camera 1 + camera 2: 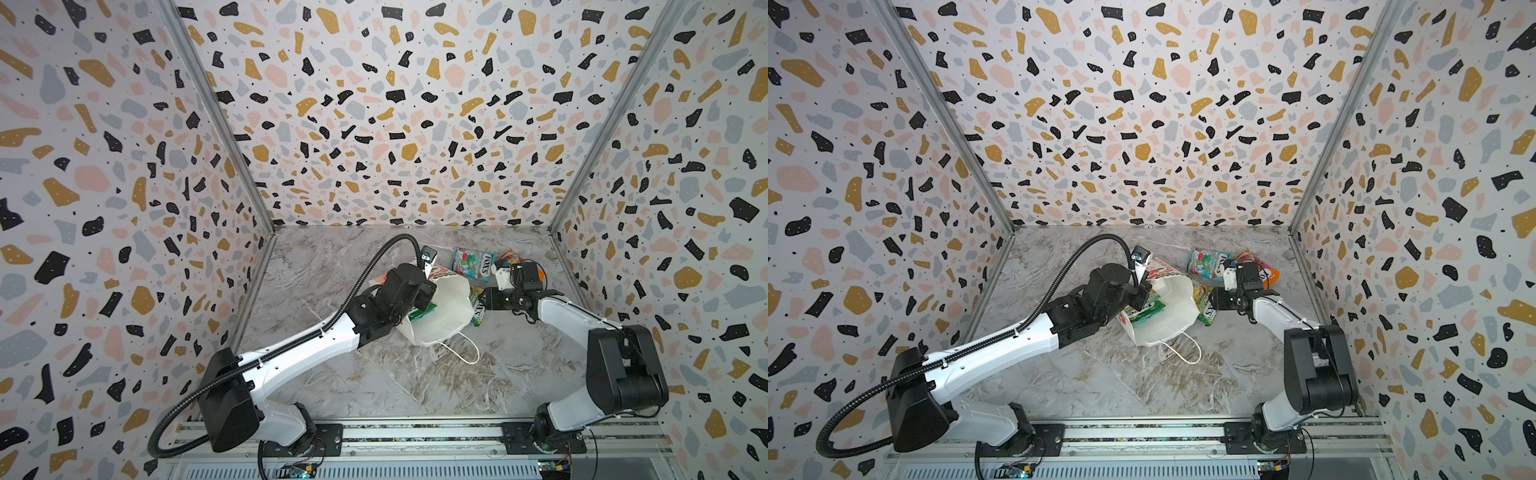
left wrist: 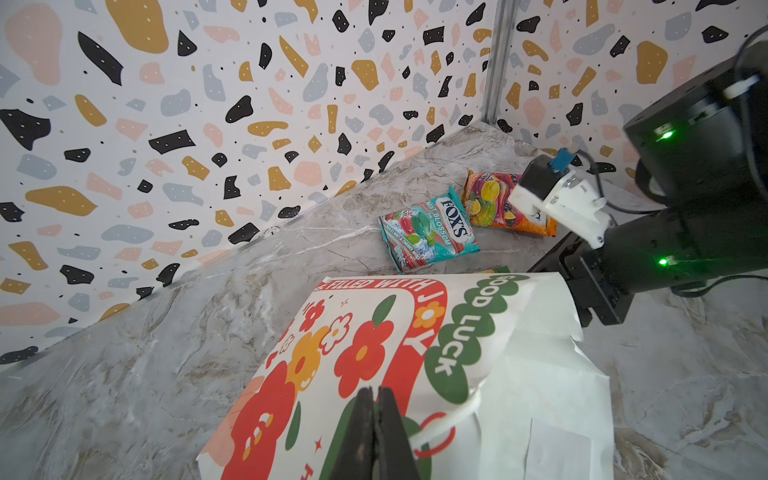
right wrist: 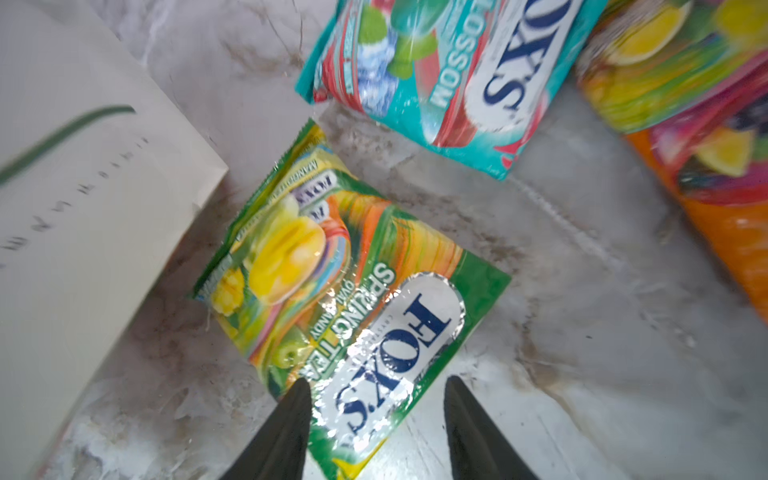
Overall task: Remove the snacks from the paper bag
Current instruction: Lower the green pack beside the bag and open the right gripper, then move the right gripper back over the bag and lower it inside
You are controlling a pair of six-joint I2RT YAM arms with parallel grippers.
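Beside paper bag (image 1: 446,316), green-yellow packet (image 3: 332,266), long axis toward right gripper (image 3: 377,381), jaws apart; left gripper (image 2: 375,390) tight on bag.

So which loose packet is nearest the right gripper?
The green-yellow Spring Tea packet, under the right gripper, beside the paper bag; the teal packet and orange packet lie farther off.

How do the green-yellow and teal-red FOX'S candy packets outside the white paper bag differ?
The green-yellow candy packet reads SPRING TEA; the teal-red candy packet reads MINT BLOSSOM. The green-yellow one lies beside the white paper bag, with the open right gripper straddling its end; the teal-red one lies farther back, clear of it. Both lie flat on the marble table.
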